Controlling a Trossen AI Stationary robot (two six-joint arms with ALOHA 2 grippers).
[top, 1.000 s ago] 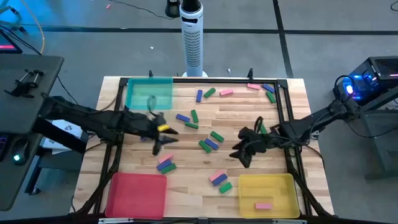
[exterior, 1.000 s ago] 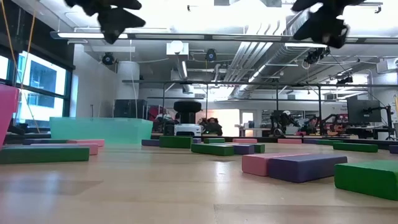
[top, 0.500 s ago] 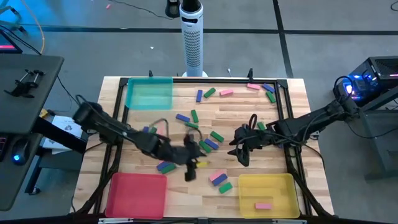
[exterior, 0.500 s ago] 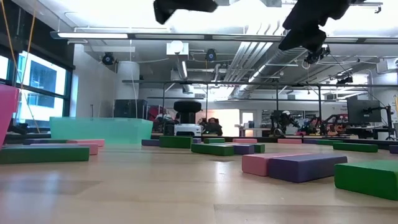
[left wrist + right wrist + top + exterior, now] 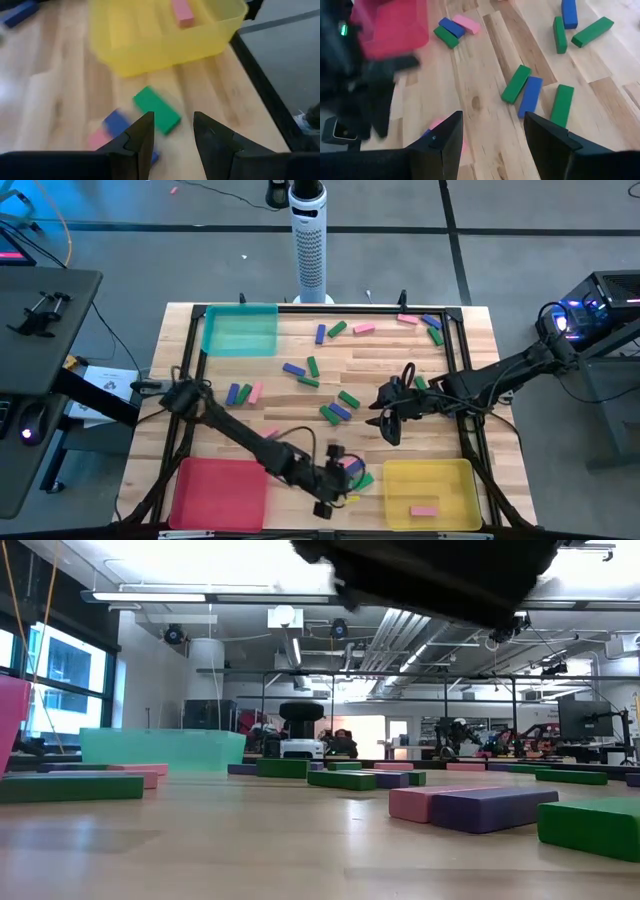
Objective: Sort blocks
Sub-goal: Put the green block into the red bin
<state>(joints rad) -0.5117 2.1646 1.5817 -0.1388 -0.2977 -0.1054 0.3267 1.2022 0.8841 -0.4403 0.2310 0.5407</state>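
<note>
The left claw point(image 5: 335, 500) hangs just beside the yellow tray point(image 5: 465, 498), on the side that faces the red tray point(image 5: 220, 495). Its fingers point(image 5: 142, 137) stand a little apart with nothing between them. Close to that claw, and next to the yellow tray, lie a green block point(image 5: 156, 110), a blue block point(image 5: 116, 122) and a pink block point(image 5: 100, 140) in a small cluster. One more pink block point(image 5: 424, 510) lies inside the yellow tray.

The right claw point(image 5: 386, 420) hovers over the worktop point(image 5: 300, 410) on the far side of the yellow tray from the worktop's edge, spread and empty. The other blocks point(image 5: 335, 410) lie scattered over the wood between the yellow tray and the teal tray point(image 5: 240, 330) (blue, green and pink all mixed).
</note>
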